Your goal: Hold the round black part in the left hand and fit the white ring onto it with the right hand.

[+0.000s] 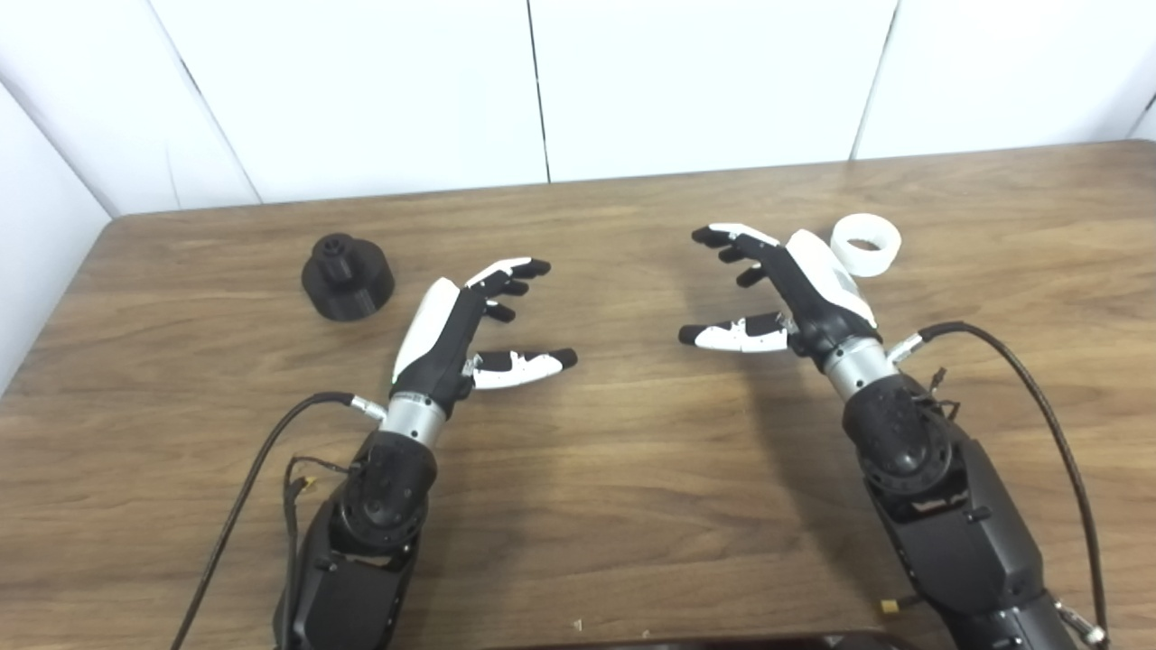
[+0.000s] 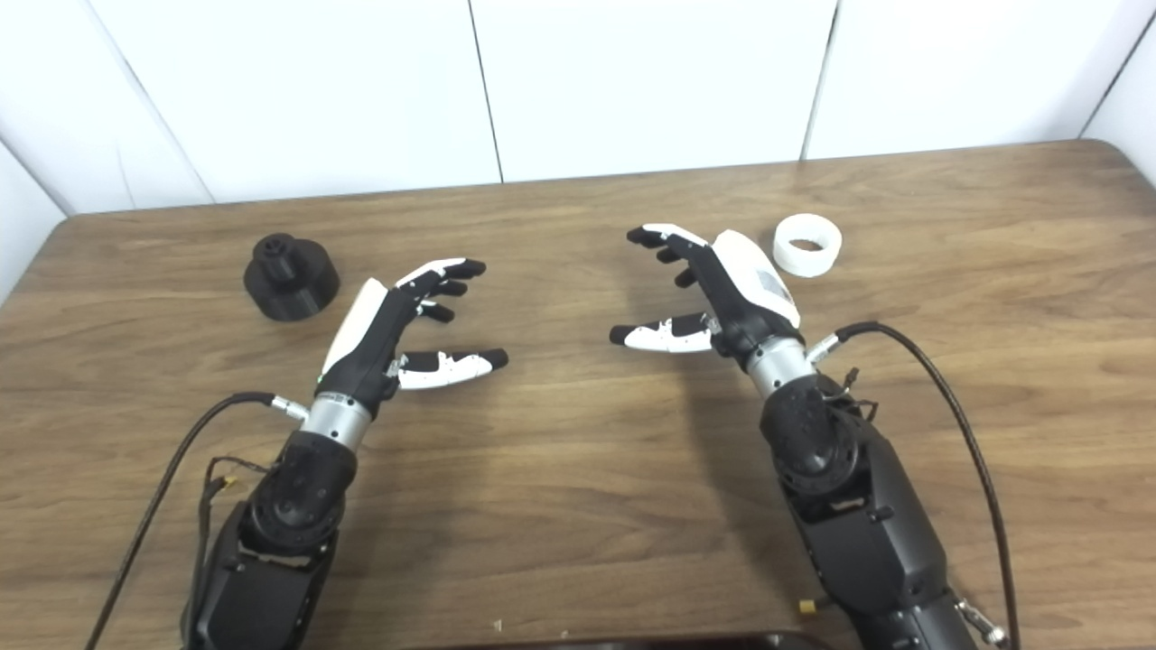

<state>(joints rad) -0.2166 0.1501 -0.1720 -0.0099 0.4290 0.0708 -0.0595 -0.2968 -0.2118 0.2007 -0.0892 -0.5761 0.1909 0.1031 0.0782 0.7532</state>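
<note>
Forearms come first in our view, two black ones rising from the bottom edge, each trailing a dark cable [image 1: 1039,388] that loops out over the wooden counter [image 1: 614,506]. Past the wrists we see both hands hovering above the wood with palms turned toward each other. Our left hand [image 1: 474,329] is released, grasping nothing, its fingers [image 1: 510,275] spread forward and the thumb stretched out toward the middle of the counter. Our right hand [image 1: 781,293] mirrors it, likewise slack and empty, fingers apart and thumb pointing inward. A bare stretch of counter lies between the two thumbs.

Farther back, to the outer side of our left hand and apart from it, the round black part [image 1: 347,276] stands upright on the counter, a wide drum with a narrower knob on top. On the other side, just beyond the back of our right hand, the white ring [image 2: 807,245] rests on the wood with its opening tilted up toward us; we see no contact between it and the hand. White wall panels [image 1: 361,90] close off the far edge of the counter.
</note>
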